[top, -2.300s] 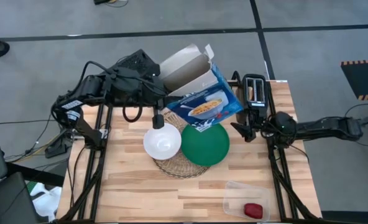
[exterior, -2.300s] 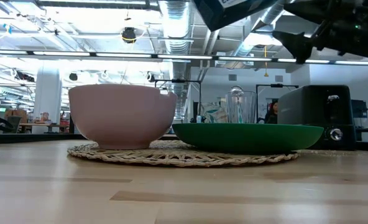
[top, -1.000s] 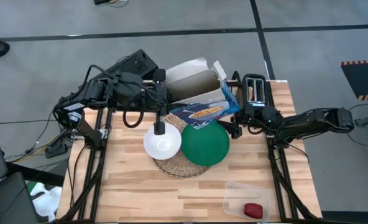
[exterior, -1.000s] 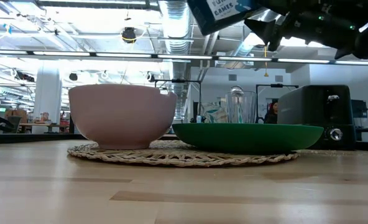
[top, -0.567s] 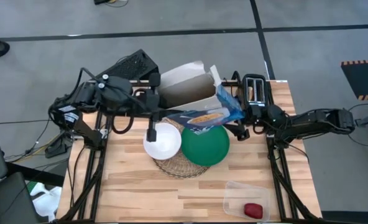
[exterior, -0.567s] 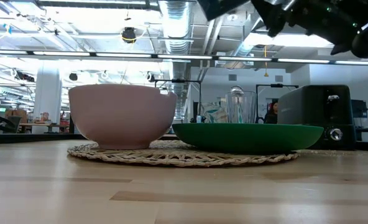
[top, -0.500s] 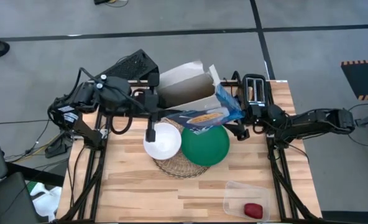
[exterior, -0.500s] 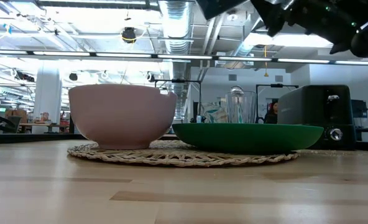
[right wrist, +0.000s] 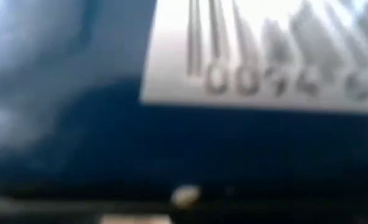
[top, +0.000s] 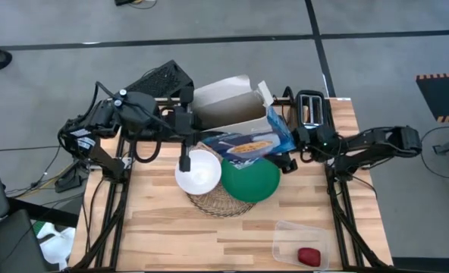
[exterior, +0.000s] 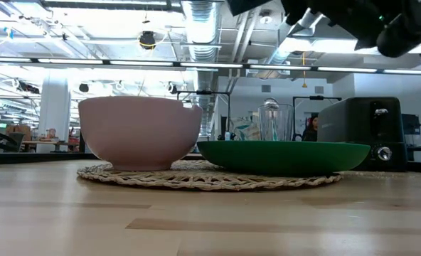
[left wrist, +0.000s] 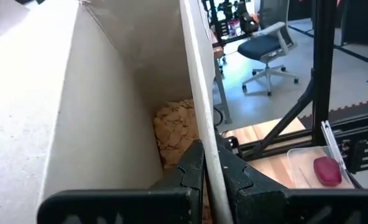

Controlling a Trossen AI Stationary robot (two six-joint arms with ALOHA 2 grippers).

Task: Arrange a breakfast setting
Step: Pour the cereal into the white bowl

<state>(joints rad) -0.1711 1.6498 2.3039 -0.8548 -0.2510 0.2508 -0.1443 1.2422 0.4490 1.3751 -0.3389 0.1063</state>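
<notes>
The blue-and-white cereal box hangs tipped on its side over the far edges of the white bowl and green plate, which sit on the wicker mat. Its open top faces the left arm. My left gripper is shut on the box's open end. My right gripper is at the box's bottom end, whose barcode fills the right wrist view. Cereal lies inside. A clear glass stands behind the plate. The red apple lies in the tub. Bagel and spoon are out of view. My left gripper pinches one side wall of the box at the rim of its open top, one finger inside and one outside. The fingers come level from the table's left. The box is lifted clear of the table and tipped toward lying flat.
The black toaster stands at the far right, just behind my right arm. A clear plastic tub sits at the near right corner. Bare wood lies along the near side of the table.
The cereal box has tipped further toward level and turned, its bottom end swinging toward the table's near side above the plate. My left gripper has drawn a little toward the table's near side with the box's open end. My right gripper has followed the box's bottom end.
</notes>
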